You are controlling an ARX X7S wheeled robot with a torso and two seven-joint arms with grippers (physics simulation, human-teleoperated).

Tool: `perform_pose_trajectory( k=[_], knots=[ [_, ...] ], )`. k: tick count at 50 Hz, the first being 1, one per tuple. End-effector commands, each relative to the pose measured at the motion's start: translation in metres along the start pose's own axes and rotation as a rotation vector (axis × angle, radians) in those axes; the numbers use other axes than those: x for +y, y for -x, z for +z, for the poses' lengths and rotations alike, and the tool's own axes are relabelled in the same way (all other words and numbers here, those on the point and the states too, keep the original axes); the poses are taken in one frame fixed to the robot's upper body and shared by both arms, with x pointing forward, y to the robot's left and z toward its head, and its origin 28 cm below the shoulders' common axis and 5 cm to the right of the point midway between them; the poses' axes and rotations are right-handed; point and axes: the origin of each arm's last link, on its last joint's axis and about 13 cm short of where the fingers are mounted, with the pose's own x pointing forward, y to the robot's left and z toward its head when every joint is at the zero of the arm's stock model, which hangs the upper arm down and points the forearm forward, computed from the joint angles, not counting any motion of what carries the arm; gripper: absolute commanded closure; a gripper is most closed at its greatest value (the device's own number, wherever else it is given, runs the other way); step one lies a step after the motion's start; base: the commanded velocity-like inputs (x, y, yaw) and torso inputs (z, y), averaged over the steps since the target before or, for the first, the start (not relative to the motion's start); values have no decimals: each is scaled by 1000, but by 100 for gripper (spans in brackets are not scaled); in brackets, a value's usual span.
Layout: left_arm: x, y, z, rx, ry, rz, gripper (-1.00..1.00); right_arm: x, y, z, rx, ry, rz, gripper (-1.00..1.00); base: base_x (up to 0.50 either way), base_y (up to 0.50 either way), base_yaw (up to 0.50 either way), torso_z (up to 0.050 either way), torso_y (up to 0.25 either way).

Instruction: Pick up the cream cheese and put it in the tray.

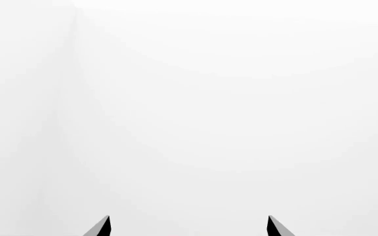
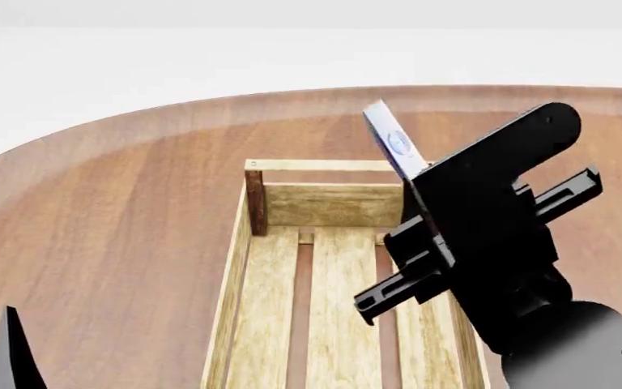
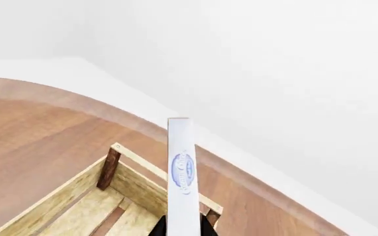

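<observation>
Right gripper (image 2: 424, 212) is pinching the cream cheese (image 2: 394, 147) by its lower end. The box stands edge-on and tilted, its long axis running up and away from the gripper toward the far side of the table (image 2: 106, 211); the oval logo shows on the narrow face in both the head view and the right wrist view (image 3: 182, 172).

Position of the held item relative to its target: the cream cheese is off the table and hangs over the far right corner of the tray (image 2: 333, 204), close to the end wall and the right side wall. In the right wrist view the box crosses in front of the top rail (image 3: 156, 169) at that end. Whether its lower end is already below the rim cannot be told; the gripper body hides it.

The tray's long axis runs from the robot outward. Its slatted bottom lies below and to the left of the gripper in the head view.

Left gripper (image 1: 189, 227) shows only two fingertips, well apart, with nothing between them, against a blank background. It is far from the tray.

Judgement: the coming move turns on shifting inward and down, clear of the corner, before release.
</observation>
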Motion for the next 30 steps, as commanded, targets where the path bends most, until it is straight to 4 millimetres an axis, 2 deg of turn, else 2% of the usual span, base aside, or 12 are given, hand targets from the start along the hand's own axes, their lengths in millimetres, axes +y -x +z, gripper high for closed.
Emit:
perform_pose_trajectory(
  k=[1,19,30],
  knots=[
    [0,0,-1,1,1,-1,-100,-9,-2,6,31,-40,126,100,0,0,0,0,0],
    [-1,0,-1,4,0,-5,-100,-25,-10,7,108,-160,251,100,0,0,0,1,1],
    [-1,0,-1,2,-2,-7,-100,-32,-23,6,267,-222,266,100,0,0,0,0,1]
  ],
)
